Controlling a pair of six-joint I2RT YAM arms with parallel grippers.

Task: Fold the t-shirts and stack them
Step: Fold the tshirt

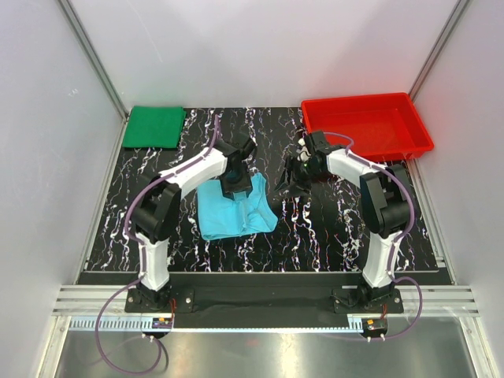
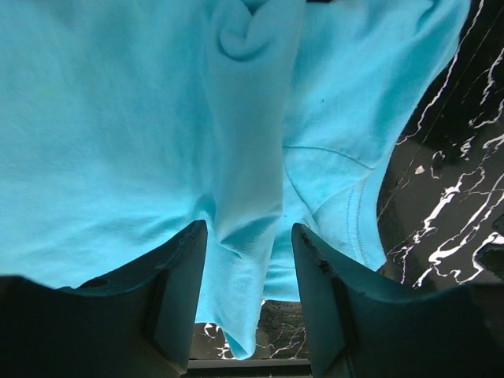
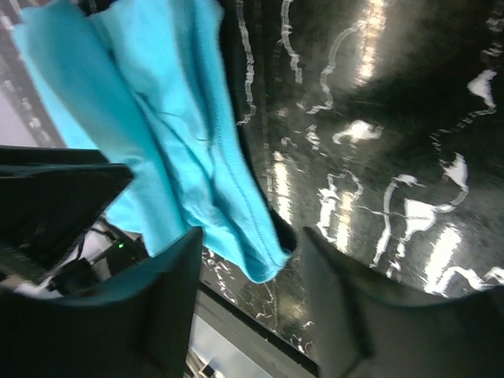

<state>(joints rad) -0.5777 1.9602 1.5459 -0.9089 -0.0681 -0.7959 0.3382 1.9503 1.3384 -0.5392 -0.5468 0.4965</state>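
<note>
The light cyan-blue t-shirt (image 1: 234, 209) lies crumpled, partly folded, on the black marbled table left of centre. The dark green t-shirt (image 1: 154, 126) lies folded flat at the back left corner. My left gripper (image 1: 236, 179) hangs over the cyan shirt's far edge. In the left wrist view (image 2: 249, 236) its jaws are open, with a raised fold of the cyan shirt (image 2: 244, 157) between them, unclamped. My right gripper (image 1: 293, 178) is just right of the shirt, low over the table. In the right wrist view (image 3: 252, 244) it is open, and a hemmed corner of the cyan shirt (image 3: 197, 157) reaches between its jaws.
A red plastic tray (image 1: 409, 106) stands at the back right, just behind my right arm. White walls and metal rails enclose the table on three sides. Bare marbled table (image 1: 331, 228) lies right of the cyan shirt.
</note>
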